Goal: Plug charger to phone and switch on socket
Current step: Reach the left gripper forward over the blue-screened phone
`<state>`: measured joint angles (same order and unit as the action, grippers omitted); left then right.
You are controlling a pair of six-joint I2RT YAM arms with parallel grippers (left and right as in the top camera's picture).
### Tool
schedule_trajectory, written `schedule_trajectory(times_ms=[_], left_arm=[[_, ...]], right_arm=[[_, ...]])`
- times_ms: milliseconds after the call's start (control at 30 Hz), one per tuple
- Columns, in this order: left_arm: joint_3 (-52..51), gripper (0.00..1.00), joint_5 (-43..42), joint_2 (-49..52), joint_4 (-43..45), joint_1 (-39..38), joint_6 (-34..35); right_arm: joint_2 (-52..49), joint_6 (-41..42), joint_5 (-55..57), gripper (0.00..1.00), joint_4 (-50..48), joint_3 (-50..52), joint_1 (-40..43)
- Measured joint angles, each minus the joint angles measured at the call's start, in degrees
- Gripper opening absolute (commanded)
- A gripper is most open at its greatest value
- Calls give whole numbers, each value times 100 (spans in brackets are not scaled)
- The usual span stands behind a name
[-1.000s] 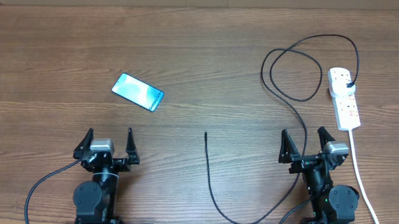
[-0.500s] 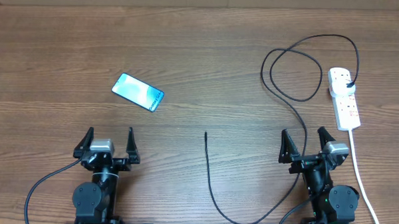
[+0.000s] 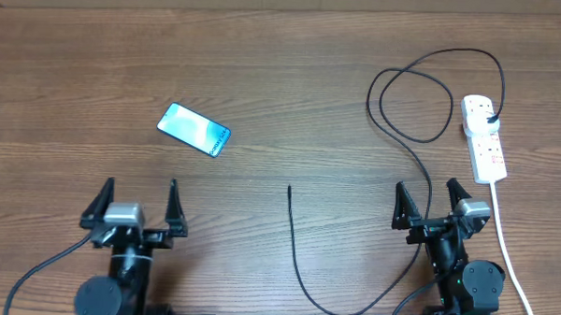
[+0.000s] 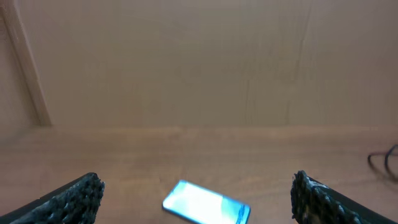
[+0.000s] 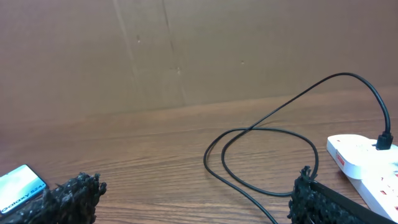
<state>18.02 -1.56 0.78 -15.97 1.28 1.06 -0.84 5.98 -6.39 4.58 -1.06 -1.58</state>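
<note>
The left gripper [image 3: 139,186] and right gripper [image 3: 426,189] are wide open, holding nothing, and fetching the charger [image 3: 291,214] tip toward the phone [image 3: 194,129] is probably coming next.

Overhead looks down; wrist views apparently share the phone [image 4: 206,204].

- My left fingers [image 4: 74,198] run past the bottom edge of the left wrist view; the charger [image 4: 384,159] there is only a short loop cut by the right edge.
- In my right wrist view the left edge cuts the phone [image 5: 17,188], the right edge the socket [image 5: 364,158].
- From overhead the socket's switches [image 3: 488,146] are too small to read, and its white cord [image 3: 509,259] leaves at the bottom edge.
</note>
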Motion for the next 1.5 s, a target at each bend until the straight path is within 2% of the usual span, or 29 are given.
schedule_trajectory(times_ms=[200, 533, 667, 900, 1000, 1167, 1267, 1500], left_arm=[[837, 100, 0, 476, -337, 0, 2], [2341, 100, 0, 2621, -1054, 0, 33], [3215, 100, 0, 3665, -1788, 0, 184], [5139, 100, 74, 5591, -3703, 0, 599], [5855, 100, 90, 6349, -4264, 0, 671], [6196, 100, -46, 7112, -4741, 0, 717], [6196, 100, -417, 7440, -5036, 0, 763], [6196, 100, -1001, 8019, -4865, -2, 1080]], right_arm=[[0, 0, 2, 100, 0, 0, 0], [2, 0, 2, 100, 2, 0, 0], [0, 0, 0, 100, 4, 0, 0], [4, 0, 2, 100, 2, 0, 0], [4, 0, 2, 100, 2, 0, 0], [4, 0, 2, 100, -2, 0, -2], [4, -2, 2, 100, 0, 0, -2], [4, -4, 4, 100, 0, 0, -2]])
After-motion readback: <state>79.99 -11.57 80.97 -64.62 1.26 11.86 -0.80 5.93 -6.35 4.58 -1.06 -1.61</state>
